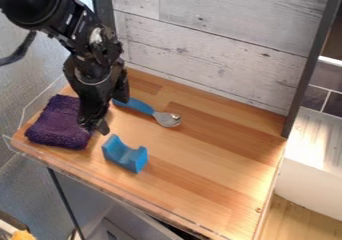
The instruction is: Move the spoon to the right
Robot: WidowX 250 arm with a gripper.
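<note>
Worktop: light wooden boards in strips of varying brown, with a clear edging along the left and front sides
Back wall: pale, weathered-looking planks with grey grain and a few knots, rising directly behind the worktop
Frame: a dark upright bar at the right end of the wall, another at its left end
Room on the right: dark tiles with light joints, a white boxy unit below them, wood-toned flooring lower down
Room on the left: a grey surface beyond the worktop, and something yellow in the bottom corner
Spoon: blue handle, metal bowl; lies toward the back of the worktop, left of its middle, bowl pointing right and slightly toward the camera
Tool: black, hanging down from the upper left over the left part of the worktop; open, its two fingers parted
Spoon relative to tool: just beside it on the right, handle end closest, bowl farther off; whether they touch cannot be told
Purple cloth: folded, left of the tool
Blue block: notched on top, in front of the spoon
</note>
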